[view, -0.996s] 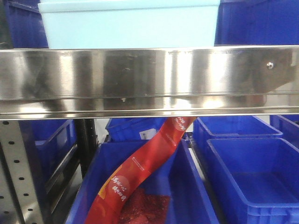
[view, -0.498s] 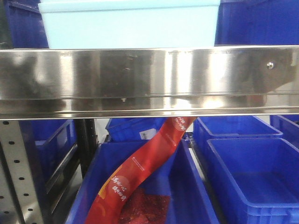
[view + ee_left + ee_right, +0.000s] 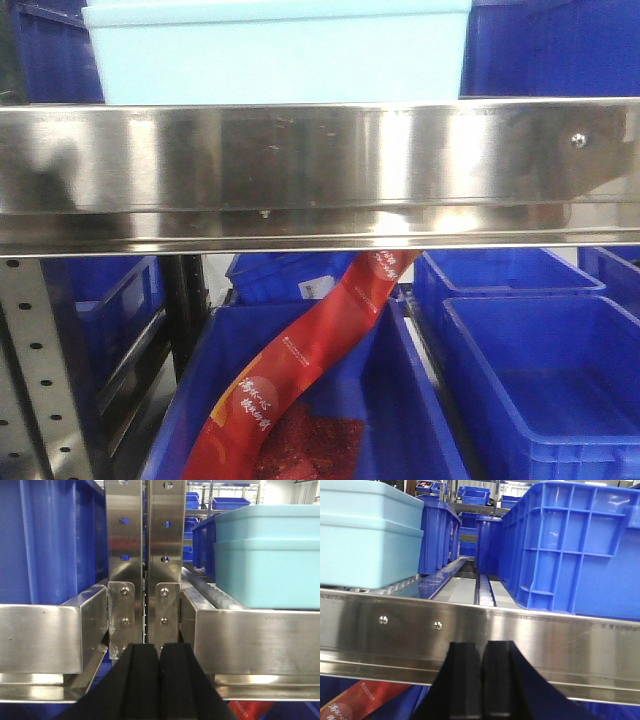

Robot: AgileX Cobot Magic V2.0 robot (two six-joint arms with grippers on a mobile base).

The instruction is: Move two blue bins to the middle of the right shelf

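While no claw shows up in the front cam, you do get a wide steel shelf rail across the middle of the frame, w/ a light blue bin sitting on the level above it, top center. Dark blue bins flank it at upper left and upper right. Below the rail, bottom center, an open blue bin has a red packet strip draped diagonally out of it; there's white and yellow writing on it, too small to read. Another open blue bin sits just beside it, lower right.

Left wrist cam: left gripper at bottom center, black fingers pressed together, nothing between them, not touching anything afaict. Straight ahead are two steel uprights w/ bolt holes. Big blue bin fills the upper left, light blue bin on rollers at the right.

Right wrist cam: right gripper at bottom center, fingers also closed together and empty, sitting in front of the steel rail. Large blue bin on the shelf at upper right, light blue bin upper left. Corner of the red packet pokes in at lower left, lettering unreadable.
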